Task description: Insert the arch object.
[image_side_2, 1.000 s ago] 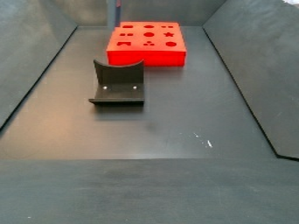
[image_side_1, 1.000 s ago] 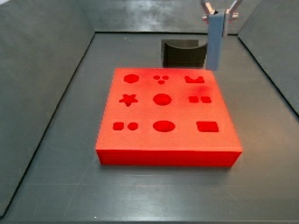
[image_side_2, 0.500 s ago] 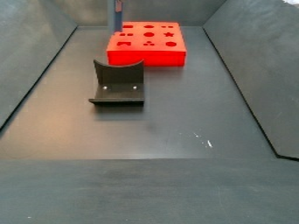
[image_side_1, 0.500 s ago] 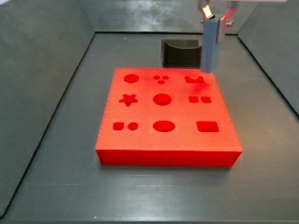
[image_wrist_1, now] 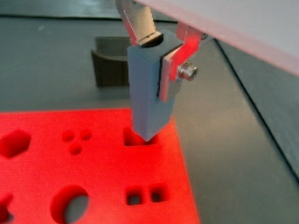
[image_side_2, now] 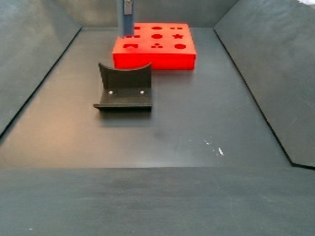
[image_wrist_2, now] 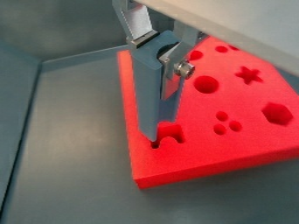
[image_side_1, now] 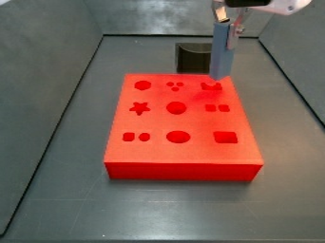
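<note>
You've got the arch object [image_wrist_1: 149,92] in view now: a slim grey-blue bar, long and narrow, flat-faced, with a plain matte finish. It hangs upright, long axis vertical, lower end pointing straight down at the red board [image_wrist_1: 70,179]. The pincer [image_wrist_1: 158,54] is clenched on its upper part, silver finger plates [image_wrist_1: 179,58] pressed to either side, and you can see the same grip in the other wrist picture, pincer [image_wrist_2: 158,59] clamped on the bar [image_wrist_2: 149,92]. The bar's lower tip sits right at a notched cut-out [image_wrist_2: 170,134] near the board's [image_wrist_2: 222,144] edge; whether the tip is already inside it or just touching the surface, you cannot tell from here. From the side, the bar [image_side_1: 221,50] stands over the far right part of the board [image_side_1: 178,142], close to the cut-out [image_side_1: 211,86] there, with the dark block [image_side_1: 193,55] on the bench [image_side_1: 51,171] behind it. In the opposite side picture the fixture [image_side_2: 124,88] stands in front of the board [image_side_2: 155,45], and the bar [image_side_2: 124,17] rises at the board's far left corner. Compared with a second ago, the bar has come leftward and lower, from the board's far right corner to directly above that cut-out.
</note>
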Available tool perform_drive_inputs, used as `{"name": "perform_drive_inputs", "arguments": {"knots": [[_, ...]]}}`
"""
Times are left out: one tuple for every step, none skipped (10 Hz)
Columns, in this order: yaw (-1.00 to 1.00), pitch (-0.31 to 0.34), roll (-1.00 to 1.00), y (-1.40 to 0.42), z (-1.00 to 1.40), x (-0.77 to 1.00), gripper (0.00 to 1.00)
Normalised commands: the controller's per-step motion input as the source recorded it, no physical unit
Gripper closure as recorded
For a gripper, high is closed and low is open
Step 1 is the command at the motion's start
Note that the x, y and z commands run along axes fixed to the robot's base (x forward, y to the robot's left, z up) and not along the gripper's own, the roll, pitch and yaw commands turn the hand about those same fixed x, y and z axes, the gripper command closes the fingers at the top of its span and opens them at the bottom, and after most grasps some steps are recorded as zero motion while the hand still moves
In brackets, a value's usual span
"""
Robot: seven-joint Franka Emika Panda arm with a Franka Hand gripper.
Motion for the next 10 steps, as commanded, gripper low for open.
{"name": "perform_drive_inputs", "arguments": {"knots": [[-0.88,0.204,-0.03,0.00,0.09,0.00,1.00],[-0.89,0.169,-0.06,0.00,0.13,0.00,1.00],[-0.88,0.159,-0.07,0.00,0.13,0.00,1.00],[-0.87,0.170,-0.08,0.00,0.11,0.00,1.00],[-0.87,0.171,-0.10,0.00,0.09,0.01,1.00],[-0.86,0.161,-0.10,0.00,0.05,0.05,1.00],[-0.80,0.131,-0.13,0.00,0.02,0.15,1.00],[-0.67,0.074,-0.14,0.00,0.00,0.39,1.00],[-0.61,0.096,-0.12,0.00,-0.01,0.42,1.00],[-0.55,0.150,-0.08,0.00,0.00,0.40,1.00]]}}
